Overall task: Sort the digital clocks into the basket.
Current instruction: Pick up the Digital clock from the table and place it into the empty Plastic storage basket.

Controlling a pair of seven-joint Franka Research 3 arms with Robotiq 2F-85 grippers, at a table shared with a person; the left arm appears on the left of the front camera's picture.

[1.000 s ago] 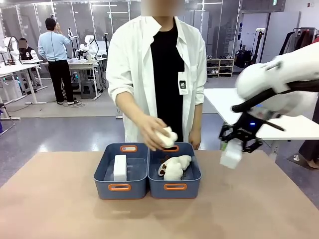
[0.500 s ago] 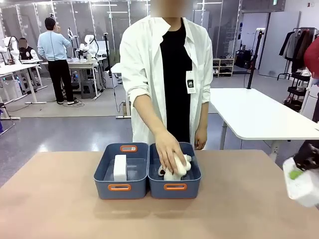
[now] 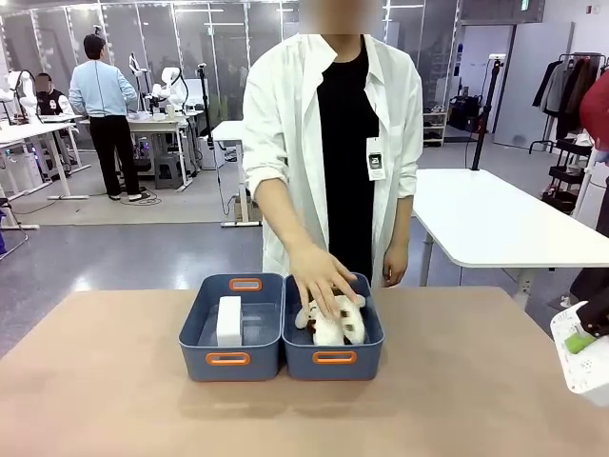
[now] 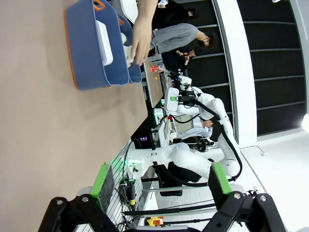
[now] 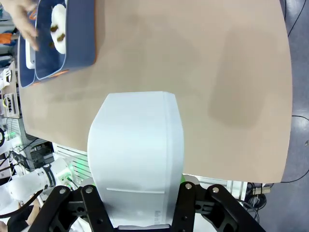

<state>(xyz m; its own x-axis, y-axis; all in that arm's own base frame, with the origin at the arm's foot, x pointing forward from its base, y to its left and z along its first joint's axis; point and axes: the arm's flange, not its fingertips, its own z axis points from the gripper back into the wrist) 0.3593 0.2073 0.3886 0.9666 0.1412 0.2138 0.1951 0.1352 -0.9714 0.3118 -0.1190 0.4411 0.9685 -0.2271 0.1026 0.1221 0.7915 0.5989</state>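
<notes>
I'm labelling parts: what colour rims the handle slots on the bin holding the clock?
Orange handle-slot rims on the blue bin; the front view shows them best.

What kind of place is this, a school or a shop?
Probably a research lab or workshop: the person wears a white coat with a badge, long white worktables stand about, and glass walls divide the big hall.

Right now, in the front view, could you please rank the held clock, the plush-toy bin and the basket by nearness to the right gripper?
1. Held clock, shut in the right gripper at the picture's right edge.
2. Plush-toy bin, mid-table, right one of the pair.
3. Basket, against that bin's left side, holding the other clock.
</notes>
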